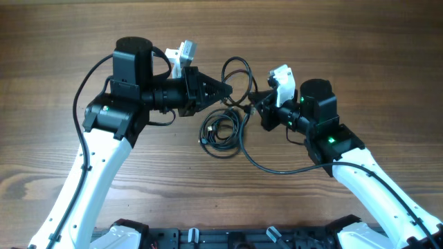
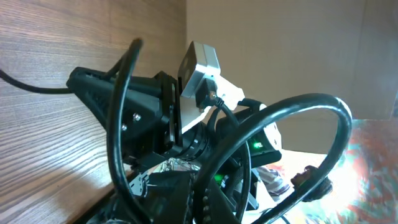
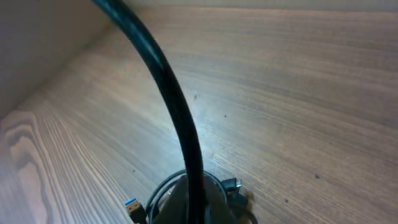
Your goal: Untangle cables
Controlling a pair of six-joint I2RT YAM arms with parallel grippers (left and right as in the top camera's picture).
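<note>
The cables are thin black cords in the middle of the wooden table (image 1: 360,48). A small coil (image 1: 220,131) lies flat, a loop (image 1: 239,68) is lifted between the arms, and one long strand (image 1: 277,171) curves off toward the right arm. My left gripper (image 1: 225,90) points right, shut on the lifted cable, whose strands (image 2: 311,102) arc close across the left wrist view. My right gripper (image 1: 253,104) faces it from the right, shut on a strand (image 3: 168,93) that rises from its jaws. Below it lies the coil with a blue USB plug (image 3: 132,206).
The two arms meet tip to tip over the table's middle. The right arm's white wrist camera (image 2: 200,65) shows in the left wrist view close in front. Both arm bases stand along the near edge (image 1: 228,238). Bare wood spreads around the cables on all sides.
</note>
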